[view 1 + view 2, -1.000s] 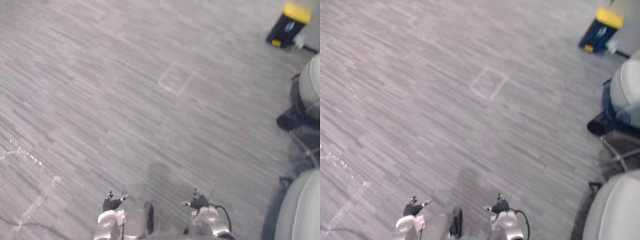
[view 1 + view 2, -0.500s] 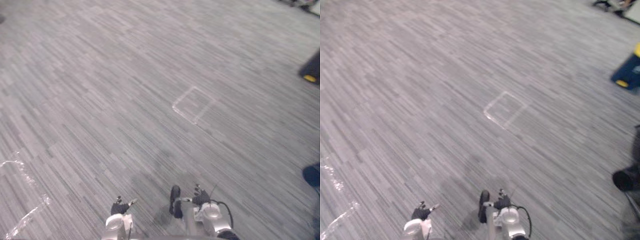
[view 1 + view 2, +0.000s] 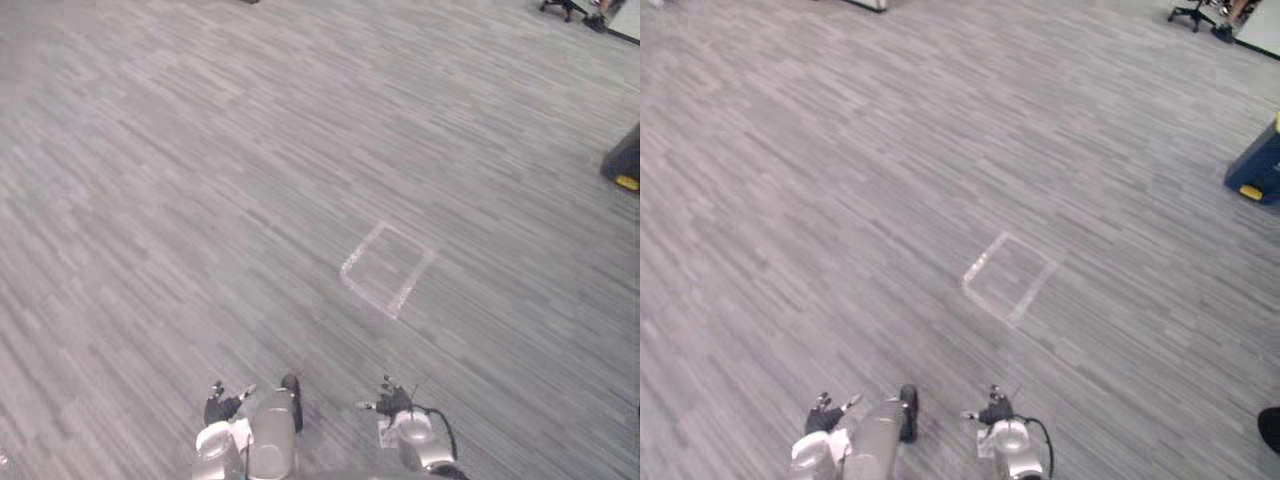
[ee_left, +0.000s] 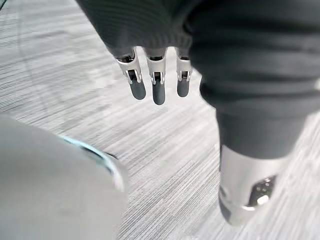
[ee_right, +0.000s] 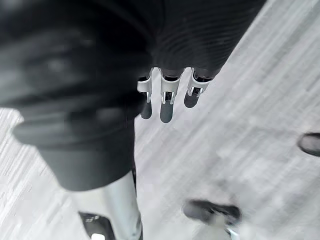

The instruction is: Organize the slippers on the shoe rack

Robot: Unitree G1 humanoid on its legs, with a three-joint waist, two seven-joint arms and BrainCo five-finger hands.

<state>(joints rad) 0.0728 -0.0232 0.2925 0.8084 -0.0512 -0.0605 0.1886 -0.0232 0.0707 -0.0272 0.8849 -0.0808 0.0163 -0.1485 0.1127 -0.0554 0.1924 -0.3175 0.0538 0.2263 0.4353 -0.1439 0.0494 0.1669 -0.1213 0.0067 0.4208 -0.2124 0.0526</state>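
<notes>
Nothing of the job looks done from where I stand. Both hands are empty, and I cannot tell where the slippers or the shoe rack are. Ahead stretches grey floor [image 3: 180, 180], with a taped square [image 3: 388, 268] near its middle and a dark blue box [image 3: 1254, 170] by its right edge. The left hand [image 4: 158, 91] hangs low at the robot's side, fingers straight and loose, holding nothing. The right hand [image 5: 167, 109] hangs likewise, fingers relaxed. I'd say finding, lifting and placing are all left.
</notes>
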